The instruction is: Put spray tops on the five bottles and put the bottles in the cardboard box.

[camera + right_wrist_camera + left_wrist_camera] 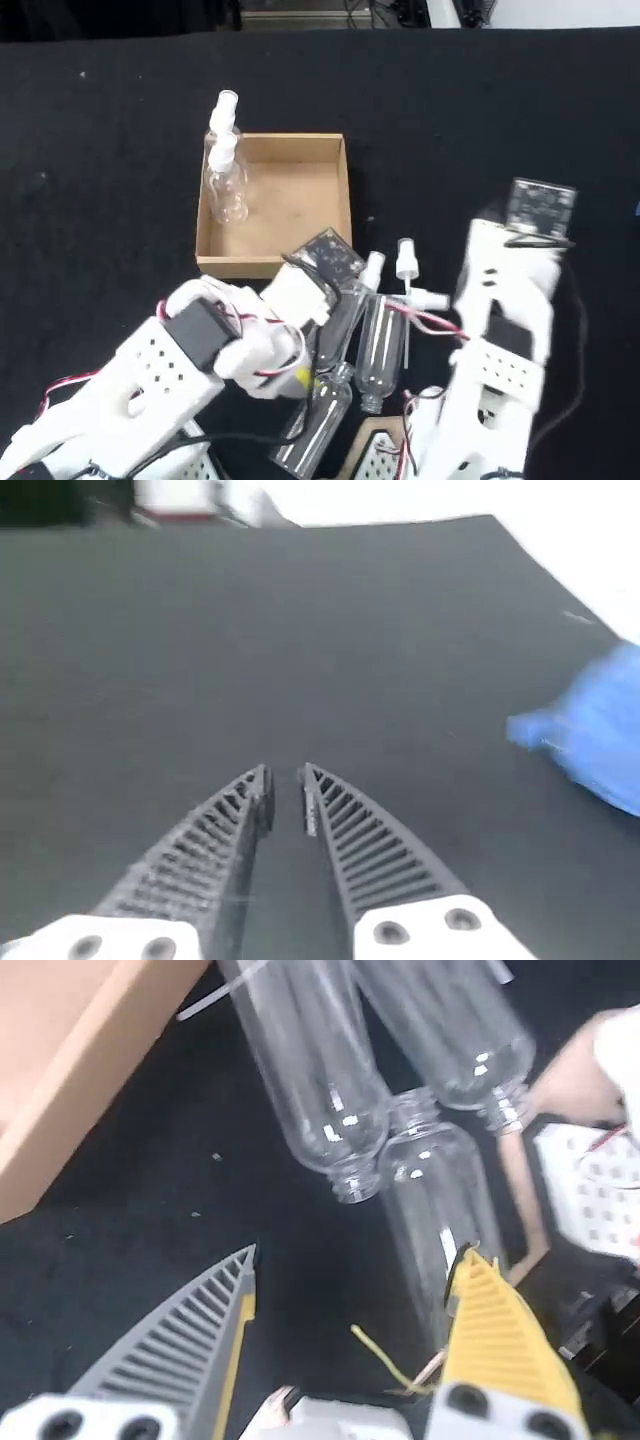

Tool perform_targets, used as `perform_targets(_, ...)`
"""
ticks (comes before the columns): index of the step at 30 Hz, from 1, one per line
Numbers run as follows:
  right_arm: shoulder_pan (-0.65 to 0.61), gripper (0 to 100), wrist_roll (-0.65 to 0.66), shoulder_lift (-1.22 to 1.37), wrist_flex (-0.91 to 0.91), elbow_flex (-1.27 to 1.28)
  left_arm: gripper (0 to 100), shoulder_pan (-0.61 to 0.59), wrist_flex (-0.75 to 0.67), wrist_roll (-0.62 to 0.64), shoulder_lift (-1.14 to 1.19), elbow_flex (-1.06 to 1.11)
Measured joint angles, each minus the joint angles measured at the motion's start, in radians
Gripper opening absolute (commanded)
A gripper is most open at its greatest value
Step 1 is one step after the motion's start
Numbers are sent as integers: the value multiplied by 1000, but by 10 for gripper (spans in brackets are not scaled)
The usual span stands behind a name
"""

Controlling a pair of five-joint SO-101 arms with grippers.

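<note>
Your left claw (357,1252) is spread wide and grips nothing. It hangs over three uncapped bottles lying on the black table (100,150).

- The nearest bottle (320,425) points its neck away from you. In the left wrist view its side is just beside the yellow finger (490,1310).
- The other two, the middle bottle (383,345) and the right bottle (340,318), point their necks back toward it.
- A loose spray top (405,260) lies just beyond these.

Your right claw (285,772) is to the right over bare table, its fingers almost together with nothing between them.

Farther off is the cardboard box (330,200). A capped bottle (228,190) stands by its left wall. A second spray top (226,105) rises at the far-left corner, and you cannot tell whether it is inside the box.
</note>
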Motion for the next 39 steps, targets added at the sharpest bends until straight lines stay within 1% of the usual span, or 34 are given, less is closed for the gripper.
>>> perform_targets(2,87,46,43,0,46,-9,309,26,-21,40,0,0)
perform_targets(6,201,46,120,0,141,-11,395,77,-52,64,12,15)
perform_targets(9,245,44,138,0,183,-11,399,89,-94,63,81,63)
perform_targets(14,292,44,140,0,184,-11,396,89,-172,66,259,78)
perform_targets(19,347,44,140,0,184,-11,396,160,-215,69,367,91)
perform_targets(22,362,44,143,0,184,-11,396,183,-273,68,385,152)
perform_targets(27,365,44,143,0,184,-11,396,186,-397,75,387,250)
perform_targets(31,365,44,143,0,184,-11,395,192,-471,74,387,330)
perform_targets(35,365,44,143,0,184,-11,390,192,-482,74,387,368)
perform_targets(39,365,44,143,0,184,-11,284,192,-431,74,387,368)
